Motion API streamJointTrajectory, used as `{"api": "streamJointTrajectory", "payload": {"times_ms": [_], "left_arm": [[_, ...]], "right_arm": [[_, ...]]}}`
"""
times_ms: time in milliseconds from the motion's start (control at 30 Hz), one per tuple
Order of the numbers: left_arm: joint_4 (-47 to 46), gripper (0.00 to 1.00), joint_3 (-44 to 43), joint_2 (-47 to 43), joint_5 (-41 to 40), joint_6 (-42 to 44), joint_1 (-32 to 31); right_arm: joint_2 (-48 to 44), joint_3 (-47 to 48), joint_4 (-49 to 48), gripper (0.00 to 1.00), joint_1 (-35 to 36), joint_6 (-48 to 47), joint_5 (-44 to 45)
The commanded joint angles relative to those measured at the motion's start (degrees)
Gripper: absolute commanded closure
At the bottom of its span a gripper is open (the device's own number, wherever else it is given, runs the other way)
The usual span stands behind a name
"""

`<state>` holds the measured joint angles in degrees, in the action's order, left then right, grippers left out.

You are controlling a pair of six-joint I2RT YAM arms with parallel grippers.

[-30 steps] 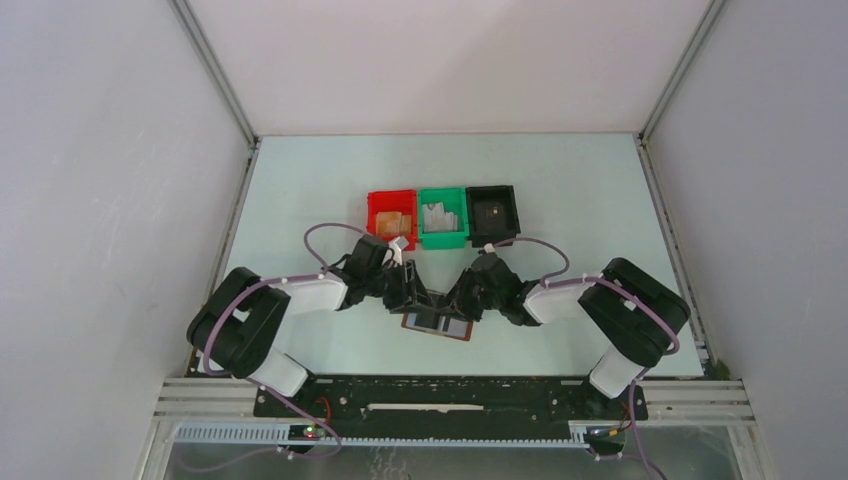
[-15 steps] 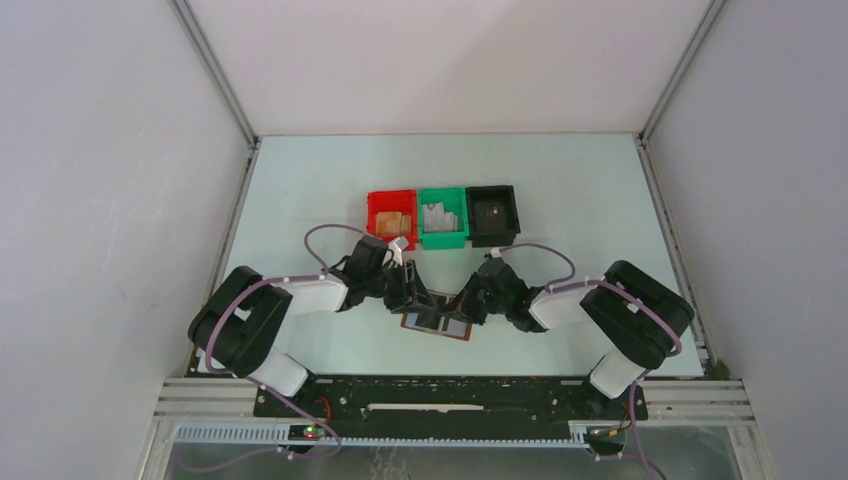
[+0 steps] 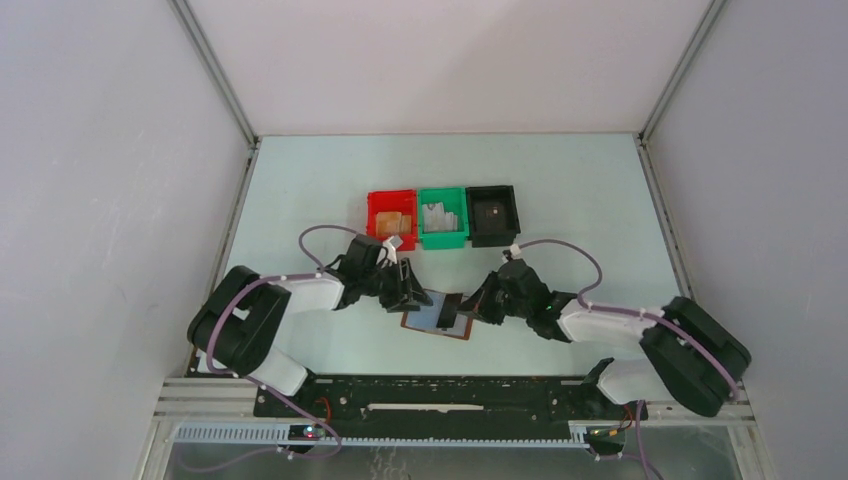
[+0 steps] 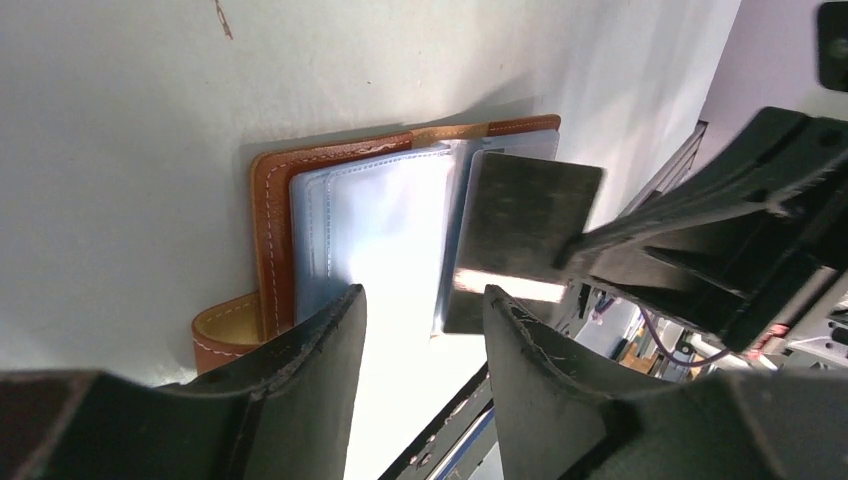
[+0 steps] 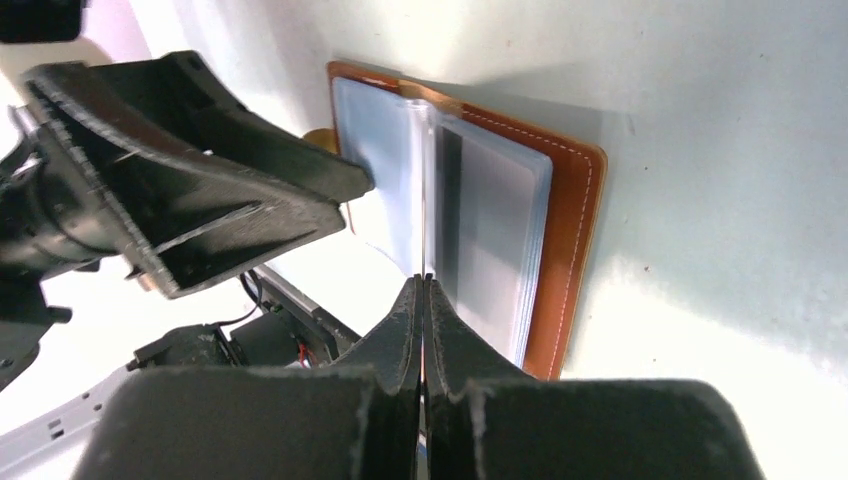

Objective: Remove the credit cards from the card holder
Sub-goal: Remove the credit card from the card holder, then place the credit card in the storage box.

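Note:
The card holder (image 3: 430, 316) lies open near the table's front, brown leather with blue-grey sleeves (image 4: 370, 220) and a side tab (image 4: 225, 330). My right gripper (image 3: 470, 307) is shut on the edge of a dark grey credit card (image 4: 525, 225), which stands tilted above the holder's right panel. In the right wrist view this card (image 5: 426, 190) shows edge-on above the shut fingertips (image 5: 423, 285), with the holder (image 5: 572, 250) behind it. My left gripper (image 4: 422, 300) is open over the holder's left panel. I cannot tell whether it touches it.
Three square bins stand in a row behind the arms: red (image 3: 391, 217), green (image 3: 442, 215) and black (image 3: 493, 213), the red and green ones holding small items. Grey walls close in the table on both sides. The metal frame rail (image 3: 450, 408) runs along the near edge.
The right gripper has shut on the dark card and drawn it up and rightward out of the holder, with the right arm swinging outward. The left gripper has stayed put.

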<state>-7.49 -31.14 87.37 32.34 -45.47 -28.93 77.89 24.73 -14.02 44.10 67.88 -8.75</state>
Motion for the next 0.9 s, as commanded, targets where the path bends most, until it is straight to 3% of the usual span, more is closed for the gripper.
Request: {"api": "streamJointTrajectory", "payload": {"times_ms": [0, 167, 333, 567, 867], "left_arm": [[6.7, 0.46, -0.3, -1.8, -2.7, 4.0, 0.7], [16.1, 0.44, -4.3, -8.1, -5.0, 6.8, 0.9], [21.9, 0.44, -8.1, -12.7, -7.0, 7.8, 0.9], [28.0, 0.43, -10.8, -18.2, -12.0, 7.5, 1.1], [29.5, 0.42, -7.0, -28.6, -16.6, 5.1, 1.9]], "right_arm": [[-7.5, -0.2, 5.5, 1.00, -2.1, -7.5, 1.1], [-14.3, 3.1, 14.3, 1.00, -5.6, -13.8, -1.7], [-15.4, 18.7, 36.2, 1.00, -7.0, -22.2, 4.5], [0.4, 47.9, 59.8, 1.00, -8.8, -34.6, 18.9], [20.0, 69.5, 65.5, 1.00, -13.0, -43.1, 35.1]]}}
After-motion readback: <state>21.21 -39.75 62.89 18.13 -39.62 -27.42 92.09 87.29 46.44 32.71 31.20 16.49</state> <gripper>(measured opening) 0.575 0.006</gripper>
